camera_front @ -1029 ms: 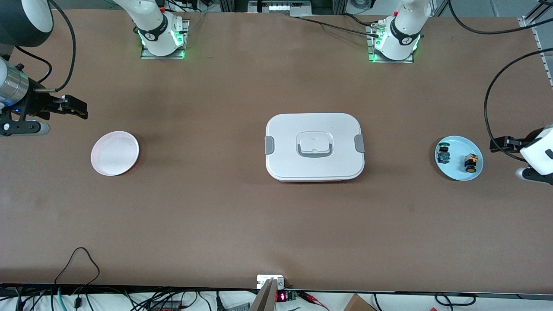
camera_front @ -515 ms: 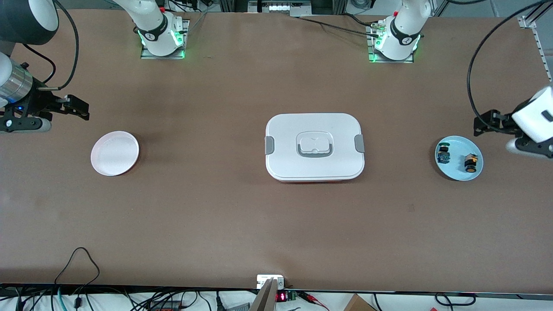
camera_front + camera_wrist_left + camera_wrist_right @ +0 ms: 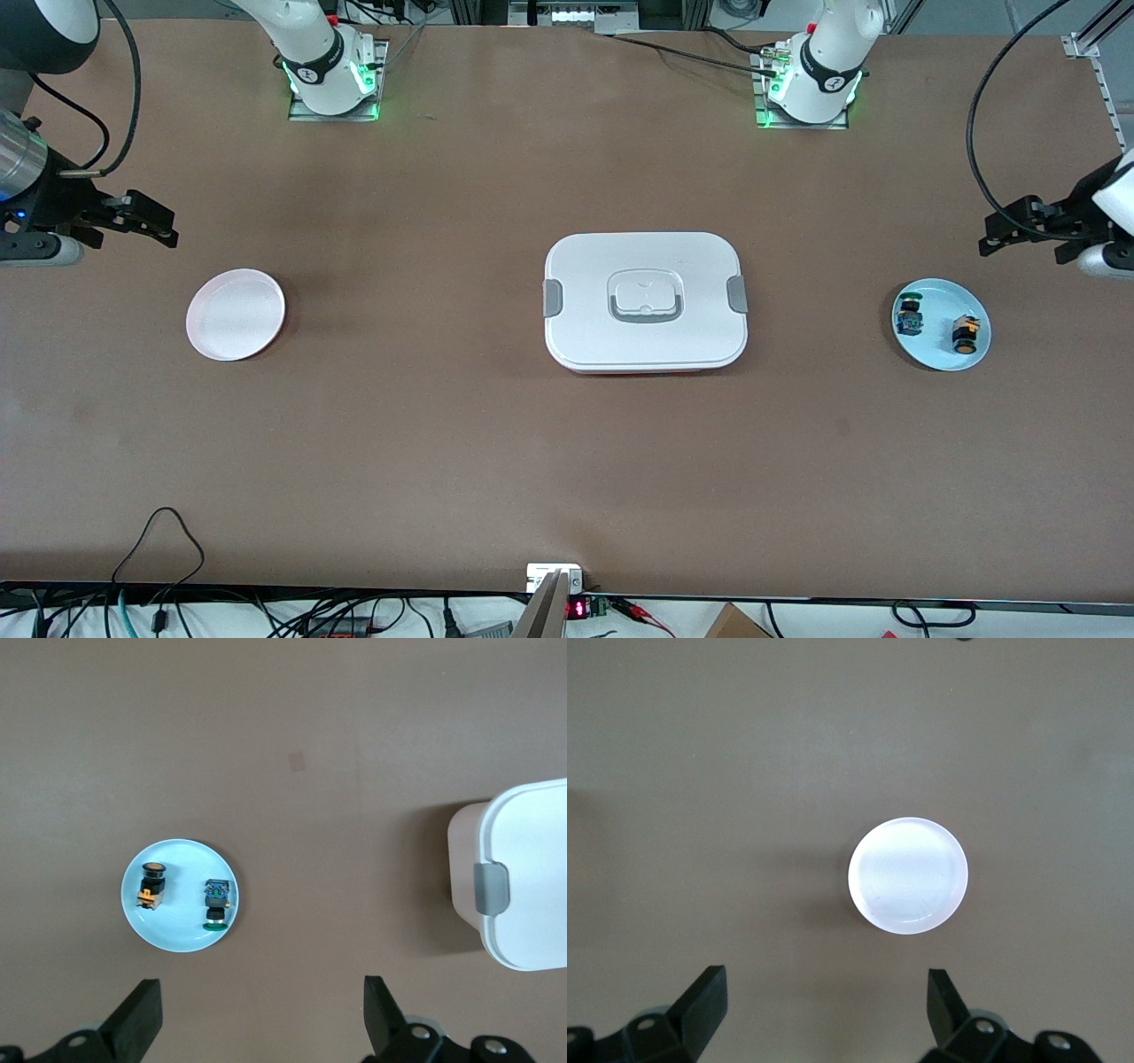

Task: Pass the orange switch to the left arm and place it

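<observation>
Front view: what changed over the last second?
The left gripper, open, swung from beside the blue plate toward the robots' bases. The right gripper, open, barely shifted. Orange switch, box and white plate stayed put.

Brown table, cables along its near edge

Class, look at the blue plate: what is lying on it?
On the blue plate lie two small parts: the orange switch and a blue-and-green one, apart from each other. Whatever is under the plate, or inside the closed box, is hidden.
</observation>
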Controlling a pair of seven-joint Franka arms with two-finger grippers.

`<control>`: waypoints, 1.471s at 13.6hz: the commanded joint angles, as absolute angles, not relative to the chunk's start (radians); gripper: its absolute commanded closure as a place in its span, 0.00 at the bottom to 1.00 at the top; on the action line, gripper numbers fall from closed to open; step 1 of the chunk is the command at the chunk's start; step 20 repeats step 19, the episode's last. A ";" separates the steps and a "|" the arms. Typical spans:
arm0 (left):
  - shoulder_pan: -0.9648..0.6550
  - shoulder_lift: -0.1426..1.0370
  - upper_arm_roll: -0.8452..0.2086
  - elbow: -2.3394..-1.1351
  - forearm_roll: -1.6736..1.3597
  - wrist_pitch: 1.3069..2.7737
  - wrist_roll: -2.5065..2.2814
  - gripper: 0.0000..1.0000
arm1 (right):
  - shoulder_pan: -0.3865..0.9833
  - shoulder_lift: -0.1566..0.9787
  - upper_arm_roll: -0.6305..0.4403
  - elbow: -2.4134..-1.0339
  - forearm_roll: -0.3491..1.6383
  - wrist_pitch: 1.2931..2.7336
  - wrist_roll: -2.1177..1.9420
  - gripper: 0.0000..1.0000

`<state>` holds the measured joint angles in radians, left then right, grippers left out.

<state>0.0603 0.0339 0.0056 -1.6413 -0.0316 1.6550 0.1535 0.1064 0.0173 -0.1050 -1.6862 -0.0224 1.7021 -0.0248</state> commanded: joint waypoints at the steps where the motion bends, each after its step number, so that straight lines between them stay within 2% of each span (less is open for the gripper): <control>1: 0.049 -0.009 0.021 -1.678 -0.041 1.664 0.141 0.00 | 0.107 0.012 -0.109 -1.657 -0.020 1.668 -0.014 0.00; 11: 0.051 0.015 0.015 -1.669 0.031 1.658 0.152 0.00 | 0.117 0.017 -0.103 -1.652 -0.009 1.620 -0.014 0.00; 15: 0.046 0.023 0.011 -1.617 0.029 1.648 0.111 0.00 | 0.114 0.017 -0.106 -1.652 -0.015 1.618 -0.014 0.00; 20: 0.051 0.023 0.020 -1.612 0.025 1.631 0.109 0.00 | 0.117 0.020 -0.104 -1.652 -0.015 1.620 -0.014 0.00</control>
